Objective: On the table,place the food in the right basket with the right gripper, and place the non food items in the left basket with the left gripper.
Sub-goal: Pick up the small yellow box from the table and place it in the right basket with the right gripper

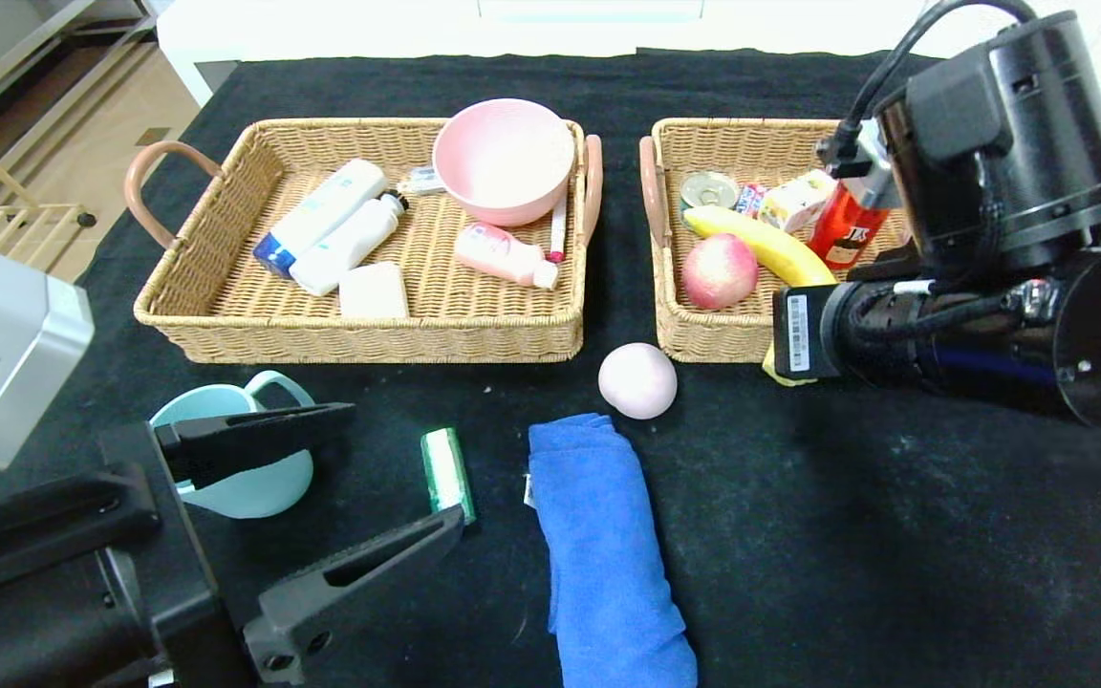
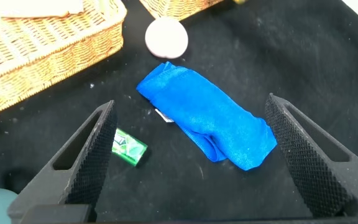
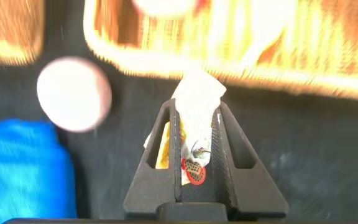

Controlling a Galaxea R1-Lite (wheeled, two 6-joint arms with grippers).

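Right wrist view has the right claw (image 3: 196, 149) pinching a small snack packet (image 3: 194, 109) just outside the right basket's (image 1: 703, 336) front rim, so lift clear before releasing; left claw (image 1: 321, 497) waits open.

The left gripper (image 1: 374, 468) hovers low over the near-left part of the surface, its arm reaching in from the near-left corner. Its jaws stand wide apart with nothing between them, tips pointing toward the middle of the surface. The right gripper (image 3: 196, 134) sits toward the right edge of the surface, its arm reaching in from the right side with the wrist turned inward. Its jaws are nearly closed, pinching a small wrapped packet (image 3: 194, 124) between them.
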